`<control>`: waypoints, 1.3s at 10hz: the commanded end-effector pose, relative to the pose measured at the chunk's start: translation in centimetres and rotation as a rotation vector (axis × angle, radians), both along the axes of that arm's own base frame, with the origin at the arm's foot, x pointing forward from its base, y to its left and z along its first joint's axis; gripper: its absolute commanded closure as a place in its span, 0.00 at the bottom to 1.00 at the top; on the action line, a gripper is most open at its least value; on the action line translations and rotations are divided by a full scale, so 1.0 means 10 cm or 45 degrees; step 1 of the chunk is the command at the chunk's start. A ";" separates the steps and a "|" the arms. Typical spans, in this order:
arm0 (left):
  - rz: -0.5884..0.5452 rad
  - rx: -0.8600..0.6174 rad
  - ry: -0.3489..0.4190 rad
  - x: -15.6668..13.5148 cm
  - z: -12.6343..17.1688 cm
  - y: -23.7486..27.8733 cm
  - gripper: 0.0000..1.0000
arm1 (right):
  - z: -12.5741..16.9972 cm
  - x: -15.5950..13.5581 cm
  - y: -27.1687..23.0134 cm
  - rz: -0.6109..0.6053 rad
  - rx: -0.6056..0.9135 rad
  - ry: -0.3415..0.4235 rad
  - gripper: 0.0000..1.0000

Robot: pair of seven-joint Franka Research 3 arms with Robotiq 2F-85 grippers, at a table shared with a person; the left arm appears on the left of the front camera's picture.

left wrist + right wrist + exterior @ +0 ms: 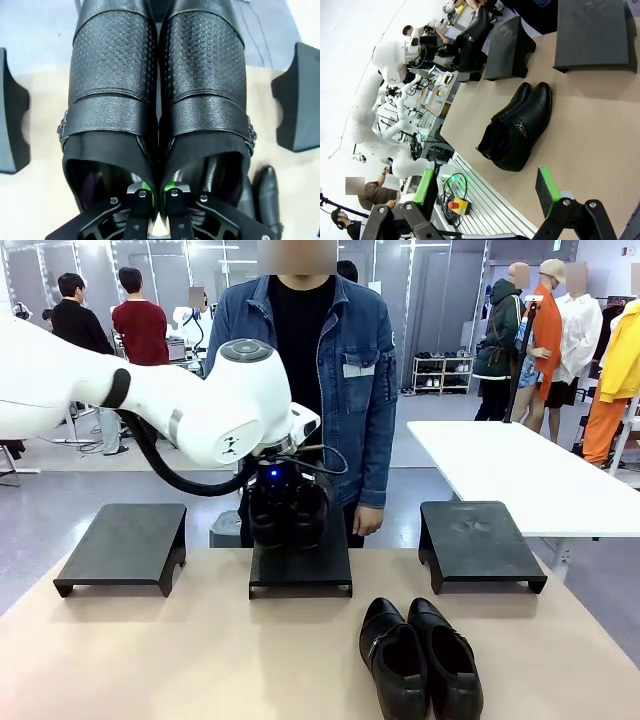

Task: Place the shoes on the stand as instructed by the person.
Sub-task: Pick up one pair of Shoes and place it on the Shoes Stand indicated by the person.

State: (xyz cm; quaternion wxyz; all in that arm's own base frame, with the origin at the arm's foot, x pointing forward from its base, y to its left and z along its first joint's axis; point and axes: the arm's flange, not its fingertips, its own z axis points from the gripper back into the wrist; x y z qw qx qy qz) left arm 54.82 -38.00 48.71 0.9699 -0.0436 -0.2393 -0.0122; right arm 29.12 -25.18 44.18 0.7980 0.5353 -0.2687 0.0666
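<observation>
Left jaws on perforated leather shoes

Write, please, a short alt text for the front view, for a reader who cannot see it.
The left gripper holds a pair of black shoes at the middle stand of three on a table. A person in a denim jacket stands behind it; a second pair lies nearer the camera.

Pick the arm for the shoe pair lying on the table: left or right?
Right. The right gripper is open and free, facing the table pair; the left gripper is shut on the other pair at the middle stand.
</observation>
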 end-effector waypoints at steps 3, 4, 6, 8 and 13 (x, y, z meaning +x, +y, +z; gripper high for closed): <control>0.006 0.029 -0.024 0.24 0.00 -0.22 1.00 | 0.01 0.00 -0.01 0.003 0.010 -0.011 0.00; -0.002 -0.003 -0.009 0.14 -0.04 -0.14 1.00 | 0.01 0.00 -0.01 0.003 0.010 -0.011 0.00; -0.002 -0.003 -0.009 0.14 -0.04 -0.14 1.00 | 0.01 0.00 -0.01 0.003 0.010 -0.011 0.00; -0.002 -0.003 -0.009 0.14 -0.04 -0.14 1.00 | 0.01 0.00 -0.01 0.003 0.010 -0.011 0.00; -0.014 -0.025 -0.105 0.23 -0.30 -0.17 0.93 | 0.01 0.00 -0.01 0.003 0.010 -0.011 0.00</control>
